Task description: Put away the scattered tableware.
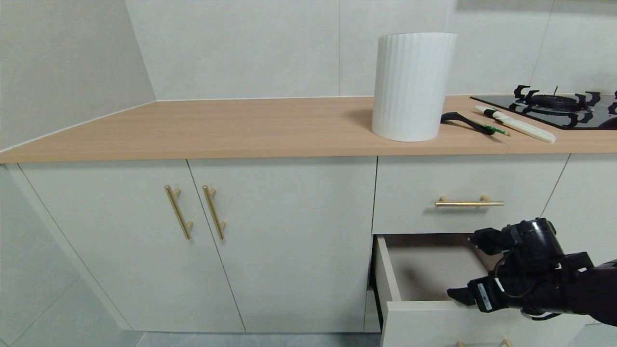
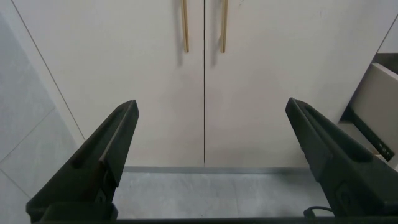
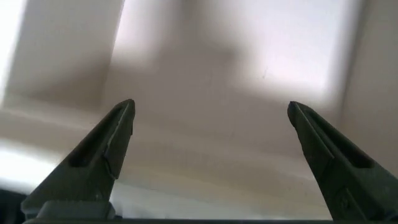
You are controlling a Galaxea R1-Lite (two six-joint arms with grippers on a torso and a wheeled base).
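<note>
So the tableware is all on the far right of the surface (image 1: 241, 127), between the tall white ribbed container (image 1: 412, 86) and the stove (image 1: 554, 103). There's a black-handled utensil (image 1: 465, 121), a long white utensil (image 1: 518, 124), and a thin green-tipped stick (image 1: 496, 129) lying just beside them.

My guess is they're all light and stiff, probably a bit slick, and they lie flat, so there's not much to get under. I'd pinch each one across the middle of the handle. The stick looks the fiddliest and could roll.

The right hand (image 1: 466, 266) is down low over the open drawer (image 1: 385, 270), well apart from the tableware. Its fingers are spread wide, holding nothing, and I can't see them touching anything. The right wrist view just has the bare drawer floor between them (image 3: 210, 109).

The left hand (image 2: 211, 106) is also wide open and holding nothing, facing the cabinet doors (image 2: 205, 81).
</note>
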